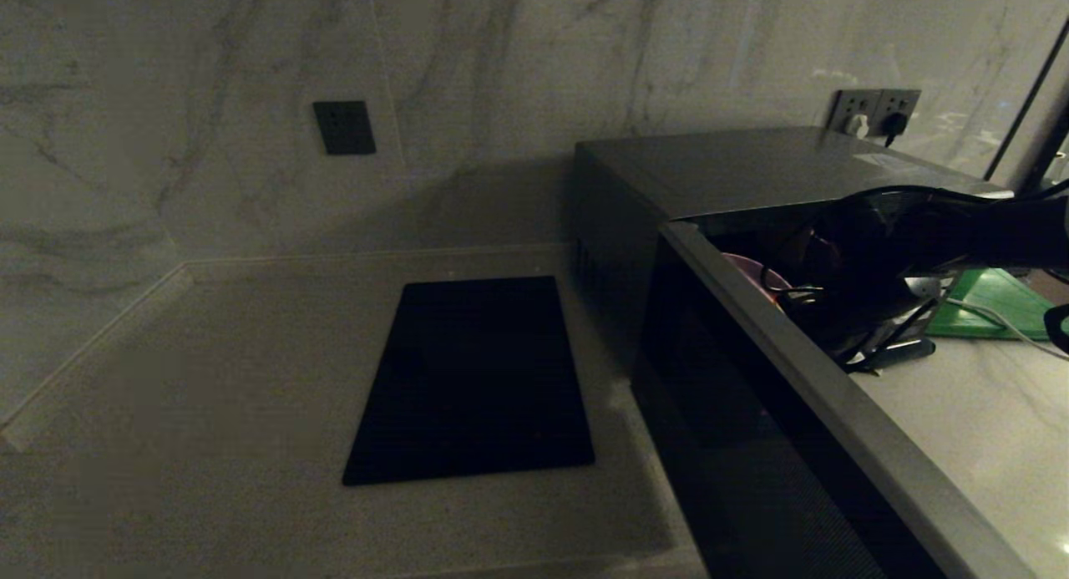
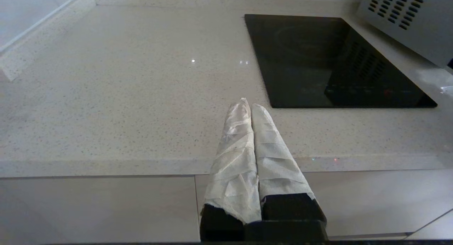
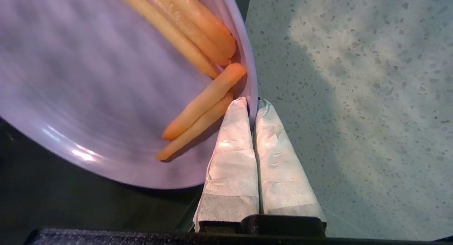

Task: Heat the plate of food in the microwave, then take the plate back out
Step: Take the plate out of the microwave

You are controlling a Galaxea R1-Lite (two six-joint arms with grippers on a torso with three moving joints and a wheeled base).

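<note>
Gripping the plate's rim (image 3: 252, 79) between closed fingers, the right gripper (image 3: 252, 105) holds the plate with orange food sticks (image 3: 203, 100) beside the open microwave (image 1: 752, 178); the left gripper (image 2: 249, 105) rests closed at the bench's front edge.

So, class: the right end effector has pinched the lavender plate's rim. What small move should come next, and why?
Probably a slight lift. The right end effector is shut on the rim of the plate of food, one finger inside it and one outside, beside the food sticks. The head view shows the plate at the microwave behind its open door, so raising it gently comes first, before carrying.
</note>
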